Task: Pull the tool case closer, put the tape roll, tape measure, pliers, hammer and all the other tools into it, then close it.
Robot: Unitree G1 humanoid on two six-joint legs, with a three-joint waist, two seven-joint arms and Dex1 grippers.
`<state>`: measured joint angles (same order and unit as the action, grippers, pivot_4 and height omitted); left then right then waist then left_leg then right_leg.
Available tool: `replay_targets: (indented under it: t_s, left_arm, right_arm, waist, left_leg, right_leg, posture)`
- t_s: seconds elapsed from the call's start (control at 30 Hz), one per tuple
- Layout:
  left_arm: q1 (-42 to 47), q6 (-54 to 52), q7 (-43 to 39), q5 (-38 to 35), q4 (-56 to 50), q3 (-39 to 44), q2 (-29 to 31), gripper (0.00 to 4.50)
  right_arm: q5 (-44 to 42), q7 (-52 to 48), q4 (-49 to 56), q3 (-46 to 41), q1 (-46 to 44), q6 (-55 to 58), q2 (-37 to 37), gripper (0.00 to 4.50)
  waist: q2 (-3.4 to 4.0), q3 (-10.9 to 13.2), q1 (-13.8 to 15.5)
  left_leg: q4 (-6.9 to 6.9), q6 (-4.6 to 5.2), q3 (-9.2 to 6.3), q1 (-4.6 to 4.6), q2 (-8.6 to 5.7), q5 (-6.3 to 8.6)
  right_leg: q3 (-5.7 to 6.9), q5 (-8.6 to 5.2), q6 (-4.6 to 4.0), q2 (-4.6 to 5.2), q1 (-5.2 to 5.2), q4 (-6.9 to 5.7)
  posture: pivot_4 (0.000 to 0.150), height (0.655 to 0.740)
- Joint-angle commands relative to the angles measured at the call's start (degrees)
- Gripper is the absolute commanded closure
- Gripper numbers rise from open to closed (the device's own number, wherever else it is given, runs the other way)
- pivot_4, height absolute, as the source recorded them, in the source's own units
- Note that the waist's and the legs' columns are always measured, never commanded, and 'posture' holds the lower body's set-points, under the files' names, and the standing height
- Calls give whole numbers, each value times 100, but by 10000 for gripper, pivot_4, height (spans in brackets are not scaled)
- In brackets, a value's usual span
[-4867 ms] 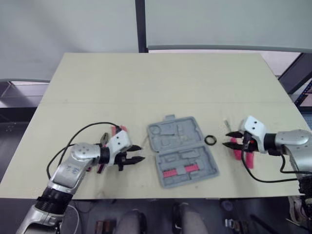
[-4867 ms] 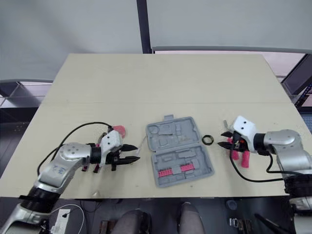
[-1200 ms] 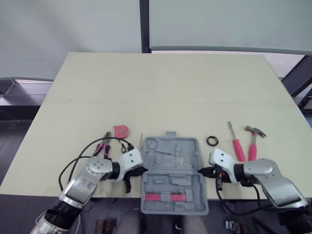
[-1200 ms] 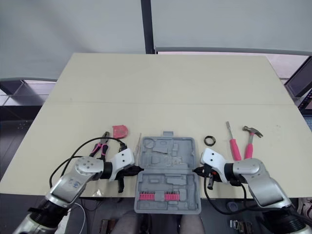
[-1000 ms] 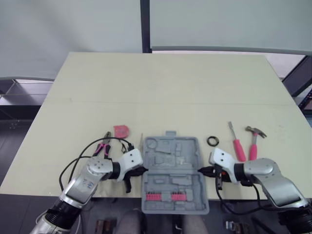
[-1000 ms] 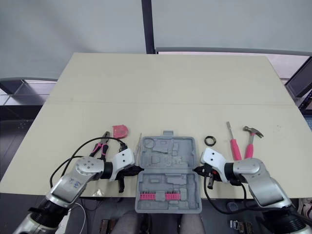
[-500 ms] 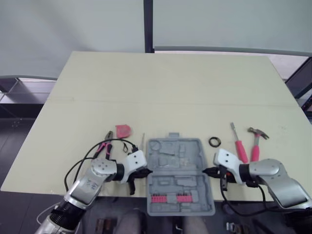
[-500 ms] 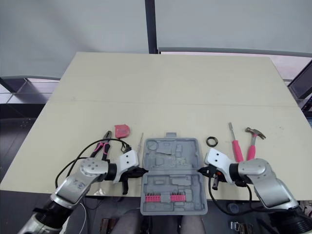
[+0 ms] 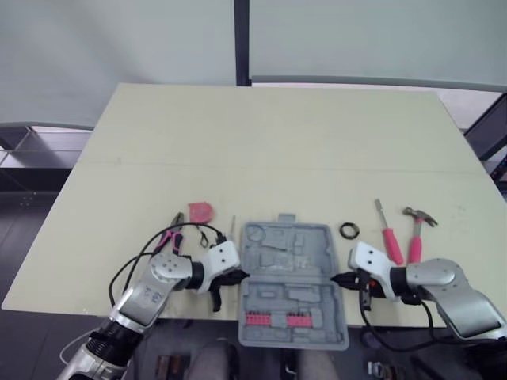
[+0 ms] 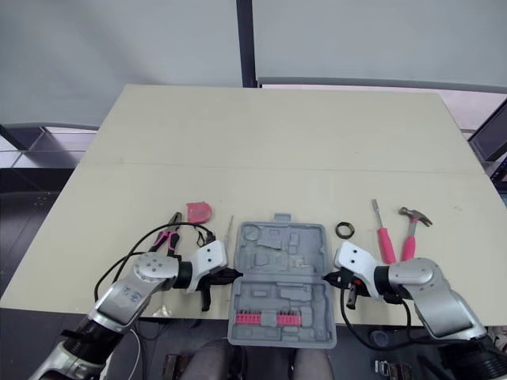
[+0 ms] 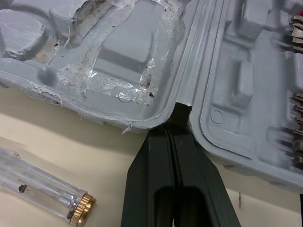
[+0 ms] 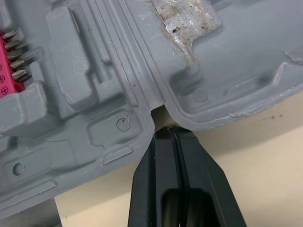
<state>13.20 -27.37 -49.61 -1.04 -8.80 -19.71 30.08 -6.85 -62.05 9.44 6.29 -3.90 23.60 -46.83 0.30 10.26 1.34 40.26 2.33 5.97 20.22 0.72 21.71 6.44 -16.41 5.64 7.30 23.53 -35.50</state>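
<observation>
**Kid:** Where is the left gripper (image 10: 230, 275)?

**Helper:** Low in the picture, a bit left of the middle. Its two black fingers (image 11: 151, 179) are pressed together with no gap. The tips poke into the little notch at the fold on the left side of the tool case (image 10: 281, 273).

**Kid:** And the right gripper (image 10: 326, 277)?

**Helper:** It is low in the picture, a bit right of the middle. Its fingers are pressed together too. The tips sit at the notch on the right side of the case's fold.

**Kid:** So where is the case?

**Helper:** It is in the bottom middle, between the two grippers. It lies open and flat on the table (image 10: 269, 142). Its bottom edge sticks out a little past the table's near edge. A row of red bits (image 10: 269, 318) sits in the lower half. The upper half has bare grey hollows.

**Kid:** What lies to the left?

**Helper:** A thin clear tool (image 10: 228, 232) lies just beside the case's upper left corner. Further left and up is the pink tape measure (image 10: 198, 212). The pliers (image 10: 168, 237) with pink grips lie lower left of it, near the left arm.

**Kid:** And to the right?

**Helper:** The black tape roll (image 10: 344, 230) lies just past the case's upper right corner. Further right is a pink-handled screwdriver (image 10: 383, 237), then the hammer (image 10: 412, 226).
</observation>
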Motion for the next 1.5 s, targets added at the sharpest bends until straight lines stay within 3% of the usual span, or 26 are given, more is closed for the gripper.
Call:
replay_targets:
  t_s: [0.03,0.47,0.63,0.73,0.77,0.83,0.9,1.07,1.1,1.27,1.5]
  left_arm:
    - [-8,13,-10,-9,-61,-43,17,44797]
    - [-77,-96,-102,-127,-235,153,275,44797]
    - [-610,-154,-540,-903,-1031,1041,899,44797]
    - [-1251,-218,-1057,-2014,-1437,2323,1200,44797]
    - [-1440,-367,-1190,-2424,-1504,2816,1270,44980]
    - [-1717,-674,-1313,-3000,-1409,3644,1410,39510]
    - [-2012,-599,-1437,-2987,-794,4293,1698,31907]
    - [-2009,247,-1355,-2532,1286,5248,2282,6841]
    - [-1954,347,-1296,-2499,1547,5350,2330,1284]
    - [-1591,876,-930,-2238,2639,5470,2446,526]
    - [-1241,1378,-774,-2187,3126,5375,2414,526]
  right_arm:
    - [-84,0,-15,-51,12,-149,-20,44898]
    - [-15,51,13,-239,172,-247,-263,44898]
    - [-329,-45,209,-1150,594,-314,-828,44898]
    - [-938,-241,250,-2361,1043,23,-1017,44898]
    - [-1124,-327,208,-2787,1192,162,-1065,42482]
    - [-1372,-481,56,-3503,1438,365,-1136,36700]
    - [-1391,-436,-364,-4142,1601,357,-1173,27176]
    - [-1121,-329,-1518,-5053,1910,-77,-1344,1871]
    - [-1098,-285,-1755,-5149,1919,-186,-1352,0]
    - [-953,60,-3038,-5311,1610,-943,-1439,0]
    - [-999,147,-3099,-5145,1461,-1233,-1406,0]
  waist:
    - [0,0,1]
    - [0,0,-7]
    - [0,1,-18]
    - [0,1,-16]
    - [0,1,-16]
    - [1,2,-16]
    - [0,1,-16]
    - [1,2,-6]
    - [1,2,-15]
    - [2,2,-70]
    - [5,3,-188]
  left_leg:
    - [0,0,0,0,0,0]
    - [0,0,-2,0,0,0]
    - [-4,0,-7,4,2,0]
    - [-5,-1,-13,4,3,0]
    - [-7,-1,-17,2,5,0]
    - [-7,-1,-23,4,6,1]
    - [-7,-1,-29,0,6,1]
    - [-22,2,-28,-1,-2,6]
    - [-24,2,-27,1,-2,8]
    - [-24,3,-14,-3,-2,18]
    - [-31,-9,-9,-4,2,18]
  right_leg:
    - [1,0,0,0,0,0]
    - [4,0,0,0,0,1]
    - [0,0,0,6,2,6]
    - [3,0,-1,10,-1,13]
    - [5,0,-1,10,-5,18]
    - [7,-1,-1,11,-7,32]
    - [12,-1,-1,12,-17,47]
    - [19,-4,-6,12,-12,55]
    - [20,-4,-7,12,-9,55]
    - [8,-1,-2,22,-8,55]
    - [6,-2,-3,20,5,42]
  posture:
    - [1500,7400]
    - [1500,7400]
    - [1500,7400]
    - [1500,7400]
    - [1500,7400]
    - [1500,7400]
    - [1500,7400]
    - [1500,7400]
    - [1500,7400]
    - [1500,7400]
    - [1500,7400]
